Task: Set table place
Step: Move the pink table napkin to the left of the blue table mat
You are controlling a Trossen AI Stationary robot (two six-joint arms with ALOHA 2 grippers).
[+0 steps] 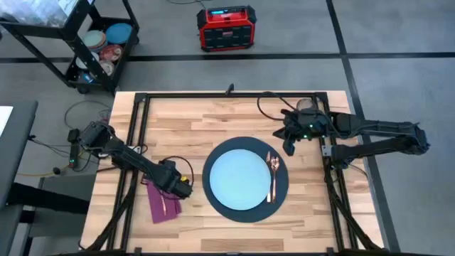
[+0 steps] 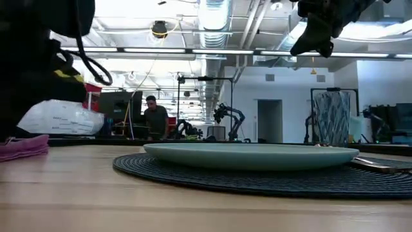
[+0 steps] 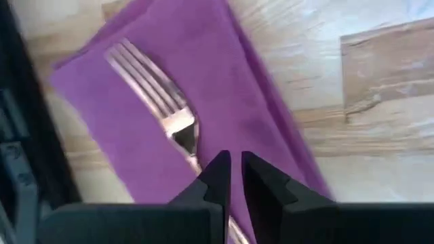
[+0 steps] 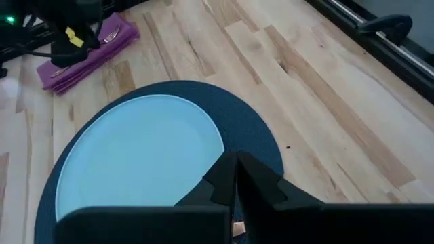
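Mat: big dark round woven mat point(image 1: 245, 208) lay on the light-wood plank table point(image 1: 185, 128), below and between both grippers; judged placed.
Plate: pale blue round plate point(image 1: 238, 179) sat centred on the mat; judged placed.
Napkin: folded magenta cloth napkin point(image 1: 163, 203) lay flat on the table, directly under the left gripper point(image 1: 181, 189) and well apart from the right gripper point(image 1: 290, 146).
Fork: copper-coloured fork point(image 3: 159, 108) lay on the napkin, tines pointing away from the left gripper, handle running under its fingertips.
Other cutlery: copper-coloured pieces point(image 1: 273, 178) lay on the mat's edge just beside the plate, below the right gripper; which pieces they were could not be told.
Left gripper: low over the napkin, fingers nearly together with only a thin gap, nothing between them as far as the wrist view showed.
Right gripper: raised above the far edge of the mat, fingers closed together, carrying nothing.
Glass tumbler: stood on the table beyond the plate, towards the right.
Progress (judgement): far along; mat, plate, napkin and cutlery were down; the tumbler was down too.
Writing: a red and black box-shaped unit point(image 1: 226, 28) stood on the floor beyond the table; no label readable. No legible brand or text elsewhere.
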